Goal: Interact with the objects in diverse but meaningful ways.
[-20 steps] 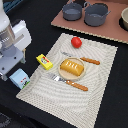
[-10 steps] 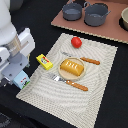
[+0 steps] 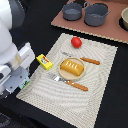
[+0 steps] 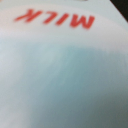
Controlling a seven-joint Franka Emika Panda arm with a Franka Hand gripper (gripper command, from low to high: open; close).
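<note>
My gripper (image 3: 15, 75) is at the left edge of the striped mat, with the light blue house-shaped carton (image 3: 20, 84) tilted under the hand. The fingers are hidden behind it. In the wrist view the carton (image 4: 64, 75) fills the picture, very close, with red "MILK" lettering. The flat yellow box (image 3: 44, 61) lies on the mat just to the exterior view's right of the carton. The orange ridged bread block (image 3: 72, 68) sits on a small plate mid-mat. The red tomato (image 3: 76, 42) rests near the mat's far edge.
A knife (image 3: 90, 61) and a fork (image 3: 70, 82) with orange handles flank the plate. Two grey pots (image 3: 73, 11) (image 3: 96, 14) and a bowl (image 3: 125, 19) stand on a brown board (image 3: 112, 31) at the back. The striped mat (image 3: 95, 97) lies on a black table.
The arm has moved lower, and the carton has stayed in place. The other objects have not moved.
</note>
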